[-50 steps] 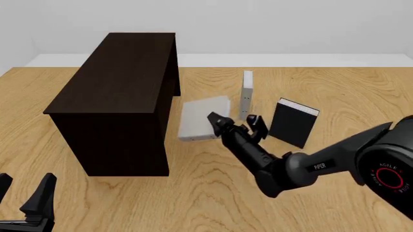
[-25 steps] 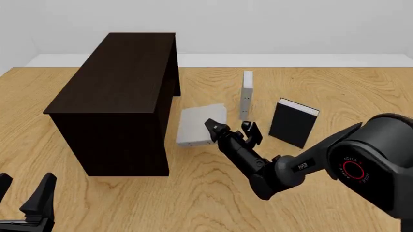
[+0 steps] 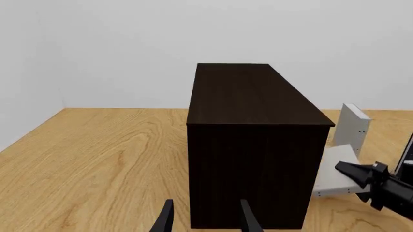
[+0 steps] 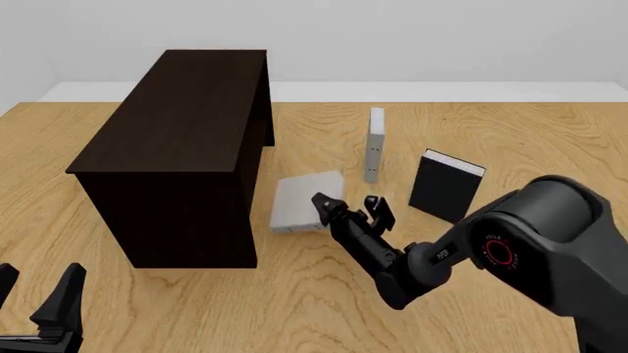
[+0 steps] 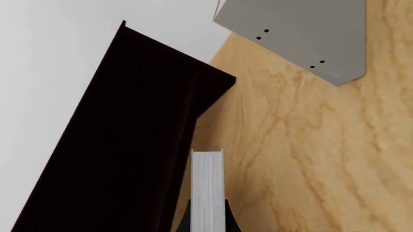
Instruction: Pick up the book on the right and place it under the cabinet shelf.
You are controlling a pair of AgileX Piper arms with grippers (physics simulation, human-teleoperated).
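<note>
Right gripper (image 4: 345,203) reaching low over wooden table (image 4: 549,140), both fingers gripping grey book (image 4: 305,200) just beside dark cabinet shelf (image 4: 182,140). Second grey book (image 4: 375,144) standing upright behind; black book (image 4: 445,185) standing right of gripper. Left gripper (image 4: 37,307) idling at bottom left, fingers apart.

Your right gripper (image 4: 345,204) reaches forward low over the counter (image 4: 490,132), fingers clamped on the book (image 4: 302,201). Your left gripper (image 4: 37,298) hangs near, fingers apart, holding nothing.
</note>
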